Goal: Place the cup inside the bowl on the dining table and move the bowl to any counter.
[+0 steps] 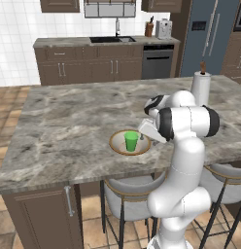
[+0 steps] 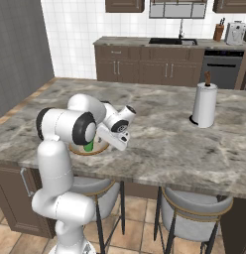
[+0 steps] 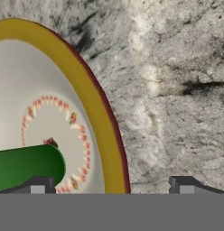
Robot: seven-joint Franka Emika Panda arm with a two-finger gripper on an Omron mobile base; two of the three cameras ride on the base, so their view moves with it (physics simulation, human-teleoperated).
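The marble dining table (image 1: 69,121) spans mid-frame, bearing the brown-rimmed bowl (image 1: 117,146) near its front edge and a paper towel roll (image 1: 200,87) at upper right.

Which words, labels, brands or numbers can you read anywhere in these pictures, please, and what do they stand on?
None: no legible text anywhere.
The bowl bears only a ring of orange marks, not letters.
The cup is plain green.
The dark panel on the fridge is too small to read.

bowl (image 2: 97,149) mostly behind the arm, cup (image 3: 23,167) cut by the frame edge — tool (image 3: 111,184) tips barely showing
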